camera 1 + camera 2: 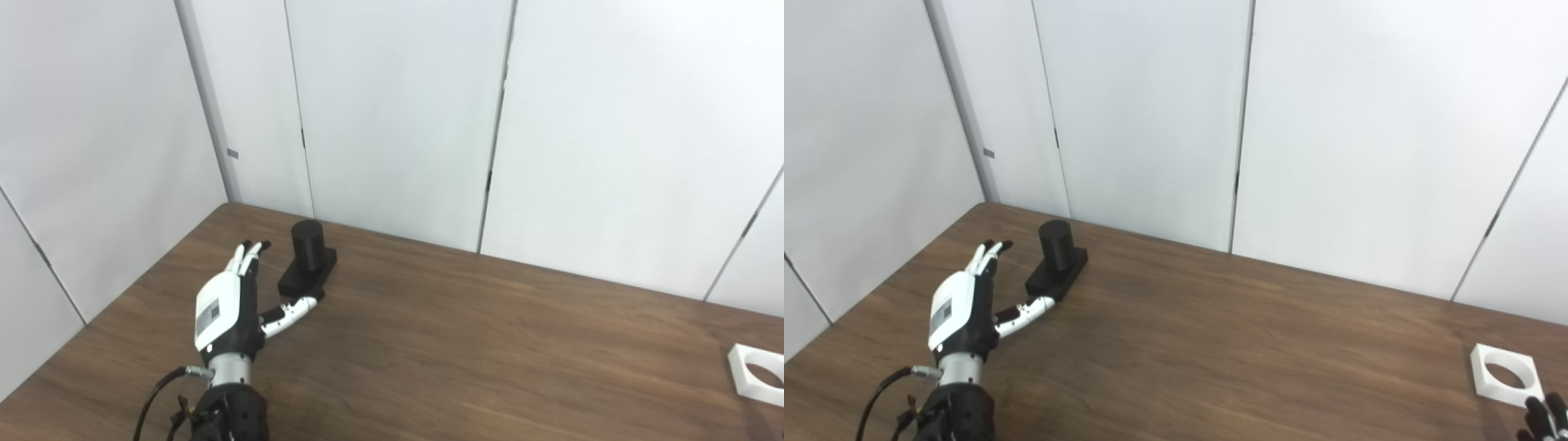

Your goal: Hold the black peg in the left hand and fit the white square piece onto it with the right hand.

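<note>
The black peg [307, 245], a round cylinder standing on a flat black base [304, 278], sits on the brown table [465, 343] at the back left. My left hand [229, 306] is open just in front and to the left of it, fingers stretched toward the peg, thumb tip close to the base's near end, holding nothing. The white square piece [1505, 374] with a round hole lies flat at the table's far right. Only the dark fingertips [1543, 415] of my right hand show at the bottom right corner, just in front of the white piece.
White wall panels [398, 116] close the table off at the back and along the left side. A black cable [153, 395] runs from my left wrist. Bare wood stretches between the peg and the white piece.
</note>
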`<control>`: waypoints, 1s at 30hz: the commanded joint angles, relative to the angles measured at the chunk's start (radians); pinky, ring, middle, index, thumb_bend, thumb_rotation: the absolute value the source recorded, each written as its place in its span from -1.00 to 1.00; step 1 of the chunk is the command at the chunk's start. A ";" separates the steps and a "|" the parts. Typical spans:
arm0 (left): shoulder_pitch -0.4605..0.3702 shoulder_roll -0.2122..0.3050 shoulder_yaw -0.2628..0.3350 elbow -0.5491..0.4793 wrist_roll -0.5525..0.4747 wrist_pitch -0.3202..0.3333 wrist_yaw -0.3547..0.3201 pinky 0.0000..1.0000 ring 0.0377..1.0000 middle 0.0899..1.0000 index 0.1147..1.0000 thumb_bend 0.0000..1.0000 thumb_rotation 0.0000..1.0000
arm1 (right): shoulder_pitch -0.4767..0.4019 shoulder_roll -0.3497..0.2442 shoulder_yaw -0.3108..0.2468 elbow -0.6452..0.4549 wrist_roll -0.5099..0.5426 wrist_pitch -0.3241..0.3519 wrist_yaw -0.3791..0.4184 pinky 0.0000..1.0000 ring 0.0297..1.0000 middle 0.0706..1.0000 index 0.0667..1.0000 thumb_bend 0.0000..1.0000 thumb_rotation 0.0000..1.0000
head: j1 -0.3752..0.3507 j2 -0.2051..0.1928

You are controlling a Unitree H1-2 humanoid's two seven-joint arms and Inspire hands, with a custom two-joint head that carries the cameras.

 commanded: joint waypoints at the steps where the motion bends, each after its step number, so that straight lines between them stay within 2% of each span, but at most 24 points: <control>1: -0.056 0.048 -0.003 0.030 0.067 0.014 0.038 0.70 0.90 0.94 0.75 0.81 0.09 | 0.054 0.043 0.021 0.025 -0.004 -0.011 -0.004 1.00 1.00 0.93 1.00 0.40 0.90 | 0.000 0.001; 4: -0.088 0.061 -0.012 0.080 0.083 0.047 0.025 0.78 0.93 0.95 0.77 0.80 0.13 | 0.055 0.049 0.017 0.015 0.011 0.006 -0.007 1.00 1.00 0.93 1.00 0.45 0.85 | -0.002 0.004; 10: -0.135 0.076 -0.032 0.177 0.064 0.040 0.040 0.60 0.91 0.93 0.74 0.81 0.06 | 0.063 0.054 0.012 -0.004 0.021 0.021 -0.001 1.00 1.00 0.92 1.00 0.47 0.84 | -0.005 0.010; 11: -0.144 0.079 -0.038 0.195 0.068 0.042 0.043 0.68 0.91 0.93 0.74 0.80 0.06 | 0.065 0.054 0.013 -0.007 0.017 0.024 -0.003 1.00 1.00 0.92 1.00 0.48 0.85 | -0.005 0.011; 15: -0.181 0.091 -0.058 0.256 0.084 0.056 0.031 0.82 0.94 0.94 0.75 0.78 0.08 | 0.074 0.060 0.013 -0.023 0.007 0.035 -0.014 1.00 1.00 0.90 1.00 0.48 0.87 | -0.011 0.016; 25: -0.268 0.094 -0.089 0.402 0.113 0.060 -0.005 0.83 0.94 0.92 0.74 0.89 0.32 | 0.079 0.063 0.009 -0.031 0.016 0.048 -0.011 1.00 1.00 0.89 1.00 0.42 0.89 | -0.017 0.021; 30: -0.303 0.077 -0.079 0.477 0.114 0.061 -0.002 0.86 0.94 0.93 0.74 0.91 0.34 | 0.082 0.063 0.010 -0.034 0.007 0.049 -0.015 1.00 1.00 0.90 1.00 0.44 0.91 | -0.017 0.021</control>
